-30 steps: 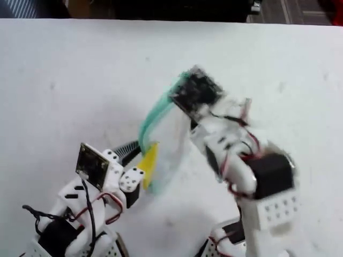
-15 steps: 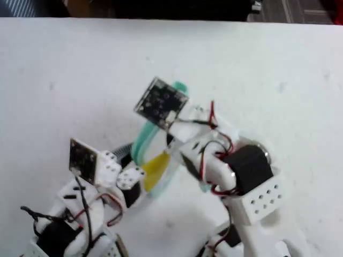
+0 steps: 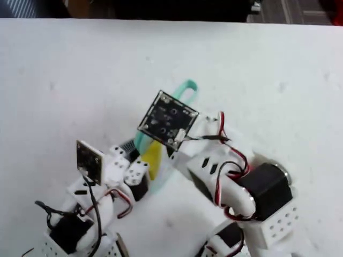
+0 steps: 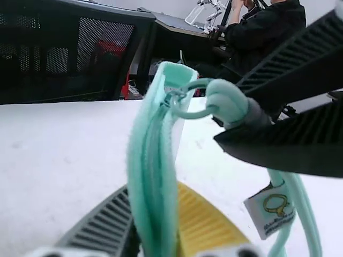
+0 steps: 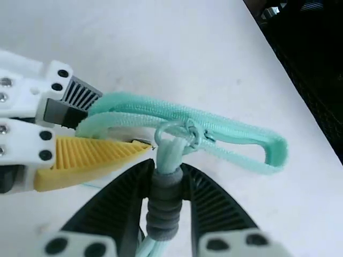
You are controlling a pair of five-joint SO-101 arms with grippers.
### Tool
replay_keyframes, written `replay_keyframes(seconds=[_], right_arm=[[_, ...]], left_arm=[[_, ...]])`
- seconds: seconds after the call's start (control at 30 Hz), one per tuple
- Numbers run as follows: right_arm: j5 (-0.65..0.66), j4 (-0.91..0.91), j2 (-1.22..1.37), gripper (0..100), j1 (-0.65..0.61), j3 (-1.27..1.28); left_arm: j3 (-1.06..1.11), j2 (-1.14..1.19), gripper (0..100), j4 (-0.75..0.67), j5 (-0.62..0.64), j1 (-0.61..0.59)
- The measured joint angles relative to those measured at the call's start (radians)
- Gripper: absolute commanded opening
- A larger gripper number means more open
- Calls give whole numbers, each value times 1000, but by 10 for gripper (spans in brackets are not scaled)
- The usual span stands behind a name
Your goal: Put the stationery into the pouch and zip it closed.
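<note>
- Standing on edge at the centre of the high view, on the white table (image 3: 64,69): pouch (image 3: 140,142).
- Pinching its lower end: left gripper (image 4: 153,214), yellow and grey fingers.
- Squeezing the zipper pull cord (image 5: 165,206): right gripper (image 5: 165,167), black fingers.

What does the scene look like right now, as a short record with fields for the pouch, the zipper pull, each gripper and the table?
pouch: clear, mint zipper edge, gripped at one end
pull cord: mint loop with grey sleeve, hooked to the slider ring
left gripper: shut on the pouch's zipper edge
right gripper: shut on the pull cord's grey sleeve
table: white
</note>
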Motion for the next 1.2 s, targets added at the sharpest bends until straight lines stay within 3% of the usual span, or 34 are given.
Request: replay_keyframes(seconds=[0.3,0.7,1.2], right_arm=[[5,-227,3,16,235,-23],[6,-339,206,16,396,-23],[8,-456,367,16,574,-23]], left_arm=[[3,0,20,15,-71,0],[-5,0,20,44,-210,-5],[-5,0,20,44,-221,5]])
